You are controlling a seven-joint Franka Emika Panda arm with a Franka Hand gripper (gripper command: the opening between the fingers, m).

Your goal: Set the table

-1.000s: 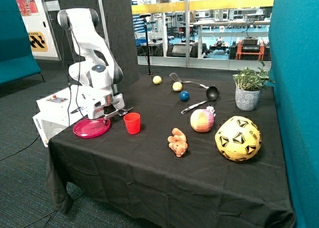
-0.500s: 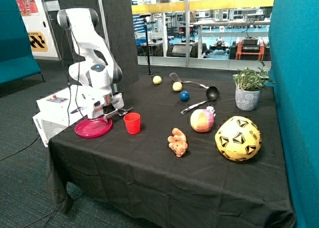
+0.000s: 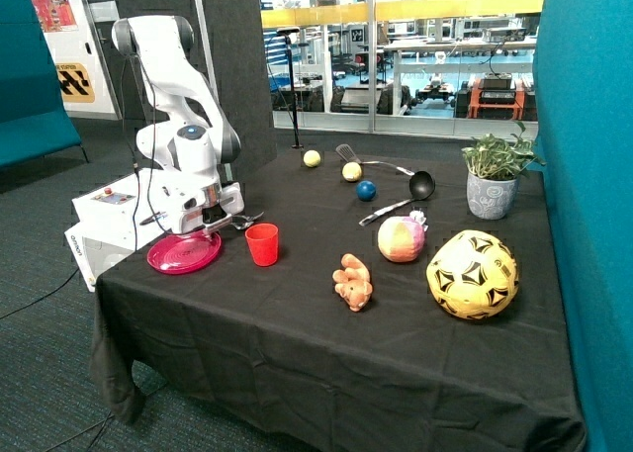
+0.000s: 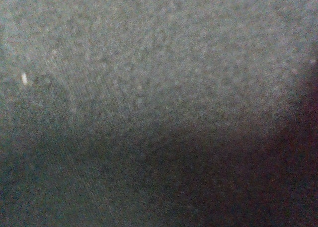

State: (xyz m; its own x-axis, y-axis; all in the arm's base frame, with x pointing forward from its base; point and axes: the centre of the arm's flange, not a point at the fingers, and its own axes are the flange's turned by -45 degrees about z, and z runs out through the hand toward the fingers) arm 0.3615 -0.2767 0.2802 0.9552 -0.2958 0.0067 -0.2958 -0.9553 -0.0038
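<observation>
The round pink plastic plate [image 3: 184, 253] is seen at the corner of the large black cloth table [image 3: 297, 323], just beside the small red cup [image 3: 262, 244]. The gripper [image 3: 203, 229] is low over the plate; whether it is spread cannot be told. The cup could be knocked over if the plate is slid toward it.
</observation>
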